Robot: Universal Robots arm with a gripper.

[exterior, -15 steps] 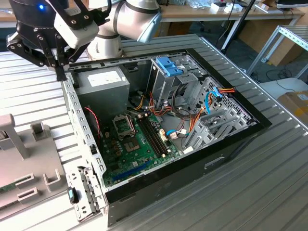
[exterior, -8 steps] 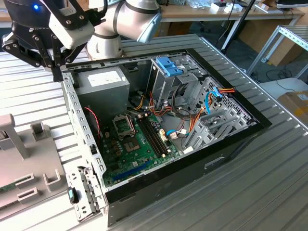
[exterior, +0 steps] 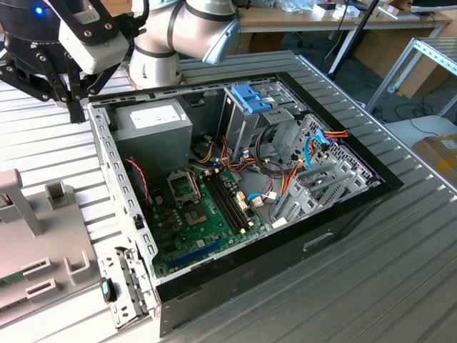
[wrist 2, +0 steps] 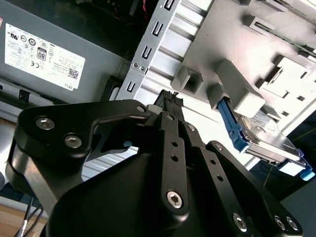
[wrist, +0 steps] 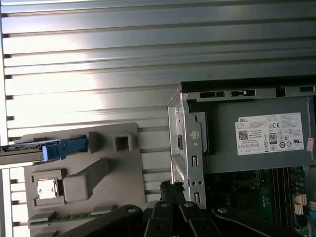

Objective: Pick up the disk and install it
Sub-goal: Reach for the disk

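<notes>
The tool (exterior: 73, 107) hangs over the rear corner of the open computer case (exterior: 214, 236), at the exterior view's left, just beside the power supply (exterior: 153, 118). Its fingers are drawn narrow, tips together, and hold nothing; both wrist views confirm this. The disk (wrist 2: 269, 140) is not in the case. It rests on the grey fixture (wrist: 113, 168) that stands on the ribbed counter (wrist: 98, 49), just outside the case wall nearest the power supply. In the first wrist view the disk appears edge-on, its light-blue rail (wrist: 64, 148) leading toward a grey block on the fixture. The disk's long axis runs along the counter's ribs and roughly square to that case wall. From the tool, the disk lies outward, away from the case and across the fixture, well apart from the fingertips. The drive cage (exterior: 246, 125) with its blue latch (exterior: 251, 98) stands on the opposite side of the tool, deeper inside the case.
</notes>
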